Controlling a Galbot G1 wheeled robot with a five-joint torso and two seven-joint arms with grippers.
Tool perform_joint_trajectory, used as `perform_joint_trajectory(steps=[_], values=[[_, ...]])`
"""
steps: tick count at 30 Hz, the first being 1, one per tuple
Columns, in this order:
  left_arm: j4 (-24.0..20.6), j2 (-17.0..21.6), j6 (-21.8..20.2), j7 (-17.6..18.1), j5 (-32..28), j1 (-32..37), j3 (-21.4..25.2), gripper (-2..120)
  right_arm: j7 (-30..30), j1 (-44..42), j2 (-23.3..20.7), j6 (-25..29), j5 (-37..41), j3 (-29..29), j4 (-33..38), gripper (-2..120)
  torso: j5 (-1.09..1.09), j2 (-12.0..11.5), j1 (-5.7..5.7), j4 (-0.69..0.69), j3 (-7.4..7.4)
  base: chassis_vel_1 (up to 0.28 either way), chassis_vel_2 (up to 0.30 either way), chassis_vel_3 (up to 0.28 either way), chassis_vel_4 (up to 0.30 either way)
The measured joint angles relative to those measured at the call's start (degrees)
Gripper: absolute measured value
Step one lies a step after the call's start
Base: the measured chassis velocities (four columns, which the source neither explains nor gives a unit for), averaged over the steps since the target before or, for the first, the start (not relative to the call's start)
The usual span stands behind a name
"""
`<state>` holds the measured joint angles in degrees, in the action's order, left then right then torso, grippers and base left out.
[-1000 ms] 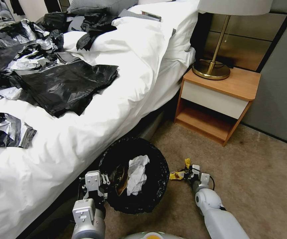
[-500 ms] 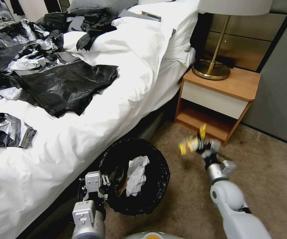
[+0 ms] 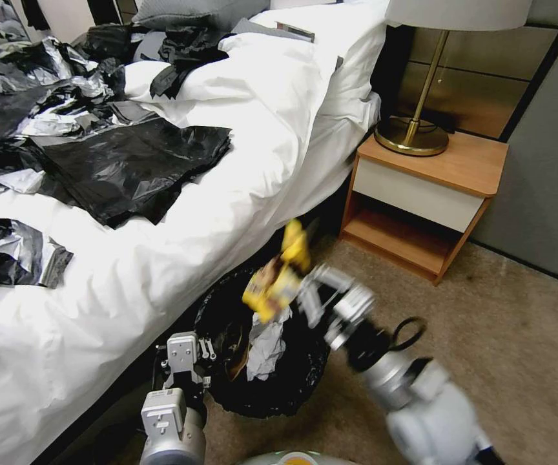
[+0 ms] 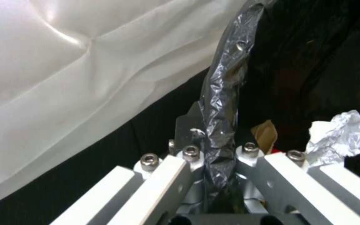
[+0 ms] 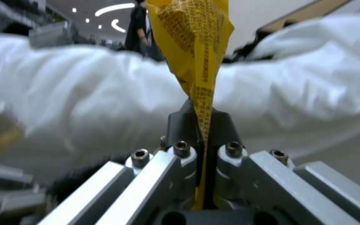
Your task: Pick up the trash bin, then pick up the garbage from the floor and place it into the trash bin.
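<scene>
Left gripper (image 4: 213, 162) clamped on the black-lined rim of the trash bin (image 3: 305, 381), holding it beside the bed (image 3: 163, 271), above the floor (image 3: 518, 349); right gripper (image 3: 305, 294) pinched on a yellow snack wrapper (image 3: 278, 278), carried over the bin's mouth, not yet released. Inside the bin: crumpled white paper (image 3: 265, 345) and a brown card scrap (image 4: 264, 133); so, by my reading, the bin is picked up and part of the litter cleared, this wrapper pending. Wrapper print is dense small lettering (image 5: 197, 34), unreadable; no brand name can be made out.
</scene>
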<state>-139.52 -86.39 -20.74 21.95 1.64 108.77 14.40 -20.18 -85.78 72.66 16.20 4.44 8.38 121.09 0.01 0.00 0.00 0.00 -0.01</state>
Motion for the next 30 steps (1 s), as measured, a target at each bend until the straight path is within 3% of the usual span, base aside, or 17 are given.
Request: perform_joint_trajectory(steps=[12, 17, 30], values=[[0.07, -0.36, -0.12, 0.02, 0.06, -0.03, -0.58, 0, 2.45, 5.14, 1.77, -0.52, -0.86, -2.67, -14.73, 0, -0.01, 0.0, 0.0, 0.0, 0.01, 0.0, 0.0, 0.0, 0.0], [-0.03, -0.33, -0.13, -0.11, 0.09, -0.05, -0.59, 0, 2.82, 5.59, 1.77, -1.6, -0.47, -2.87, -16.5, 0, -0.03, 0.0, 0.0, -0.02, 0.01, 0.0, 0.0, 0.0, 0.0], [-0.33, -0.21, -0.28, -0.15, -0.02, -0.25, -0.45, 0, 3.38, 3.97, 1.18, -1.63, -2.88, -3.34, -15.0, 46, -0.01, 0.0, 0.0, 0.01, 0.0, 0.0, 0.0, 0.0, 0.0]])
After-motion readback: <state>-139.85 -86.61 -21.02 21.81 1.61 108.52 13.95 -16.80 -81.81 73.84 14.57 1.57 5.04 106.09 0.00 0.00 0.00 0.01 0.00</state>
